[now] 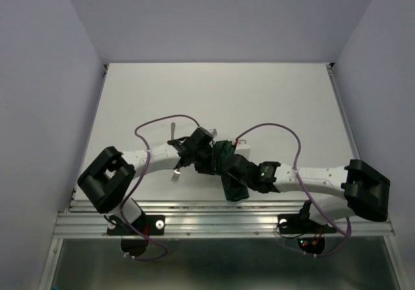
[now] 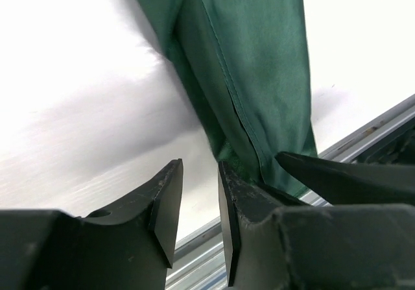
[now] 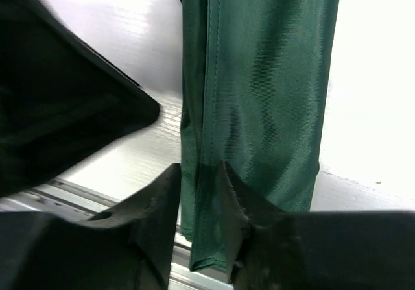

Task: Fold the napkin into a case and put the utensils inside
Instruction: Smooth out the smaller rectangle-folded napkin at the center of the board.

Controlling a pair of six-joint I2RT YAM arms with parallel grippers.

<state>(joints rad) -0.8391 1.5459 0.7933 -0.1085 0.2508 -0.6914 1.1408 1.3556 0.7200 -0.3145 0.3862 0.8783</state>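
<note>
The dark green napkin (image 1: 237,191) lies folded into a narrow strip near the table's front edge, its near end reaching the metal rail. It also shows in the left wrist view (image 2: 259,63) and the right wrist view (image 3: 266,76). My left gripper (image 1: 209,165) (image 2: 200,167) is open and empty, its right finger at the strip's left edge. My right gripper (image 1: 232,174) (image 3: 198,168) is open, and its jaws straddle the strip's left folded edge near the end. One silver utensil (image 1: 174,132) lies under the left forearm, its two ends showing on either side.
The white table (image 1: 259,95) ends at a metal rail (image 1: 220,215) along the front, right below the napkin's end. The two grippers stand very close together, and each shows as a black shape in the other's wrist view. Grey walls enclose the table.
</note>
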